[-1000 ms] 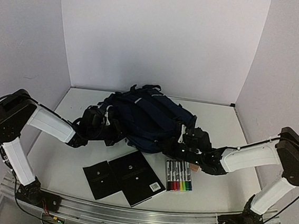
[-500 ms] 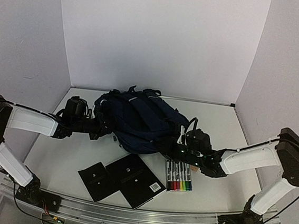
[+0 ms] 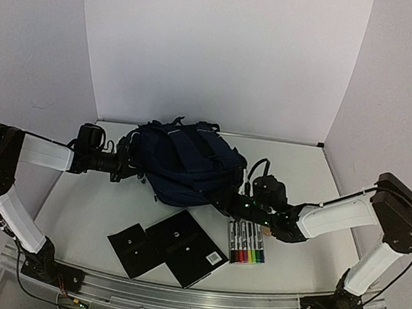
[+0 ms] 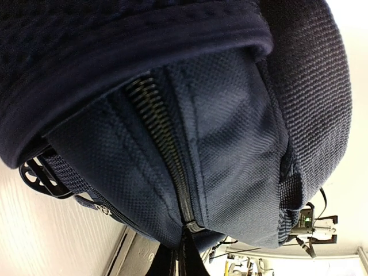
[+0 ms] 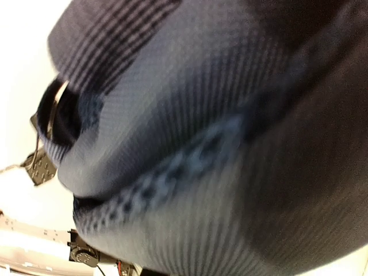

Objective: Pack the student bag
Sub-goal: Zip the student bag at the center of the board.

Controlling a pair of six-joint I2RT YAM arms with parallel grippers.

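The student bag, a navy-blue backpack, lies at the middle back of the table. My left gripper is at its left end. In the left wrist view the student bag fills the frame, and my left gripper is shut on it right at the end of the zipper. My right gripper is shut against the bag's lower right edge. Blurred fabric of the student bag covers the right wrist view and hides the fingers there.
Two black notebooks lie side by side in front of the bag. A pack of coloured markers lies to their right, just under my right arm. White walls close the table at the back and sides.
Both arms have swung left and the bag has shifted left with them. The left arm has pulled back toward the table's left side.
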